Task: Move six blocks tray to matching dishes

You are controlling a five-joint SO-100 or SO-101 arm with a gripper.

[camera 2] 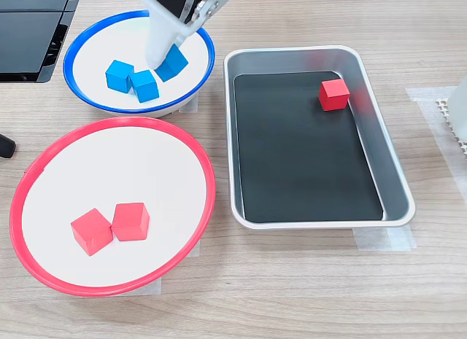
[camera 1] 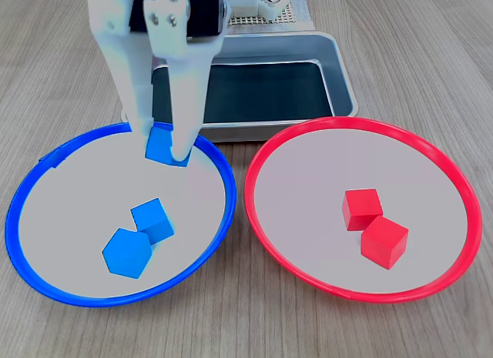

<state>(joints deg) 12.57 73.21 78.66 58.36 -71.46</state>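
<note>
Nearest to us in a fixed view, the red-rimmed dish [camera 2: 29, 180] holds two red blocks [camera 2: 92, 230] [camera 2: 131, 221] lying side by side and touching, just in front of its centre. In the other fixed view the same pair [camera 1: 362, 209] [camera 1: 384, 242] sits right of centre in that dish [camera 1: 269, 148], one block overlapping the corner of the other.

Beside it, the blue-rimmed dish [camera 1: 19, 200] carries two loose blue blocks [camera 1: 127, 252] [camera 1: 152, 220], touching, each turned at its own angle. A third blue block [camera 1: 162, 145] sits at the dish's far edge, tilted, between the white fingers [camera 1: 139, 104] of the gripper [camera 1: 162, 141], which we see clamped around it. We cannot tell whether this block touches the dish floor.

The arm comes down steeply from the far side, fingers pointing downward into the dish [camera 2: 80, 44], gripper [camera 2: 165, 62] holding the blue block [camera 2: 174, 63] just beside the other two [camera 2: 119, 75] [camera 2: 145, 85].

Farther off, the metal tray [camera 2: 394, 186] lies with its long axis running alongside the dishes; one red block [camera 2: 334, 94] rests on its dark bottom near a far corner.
</note>
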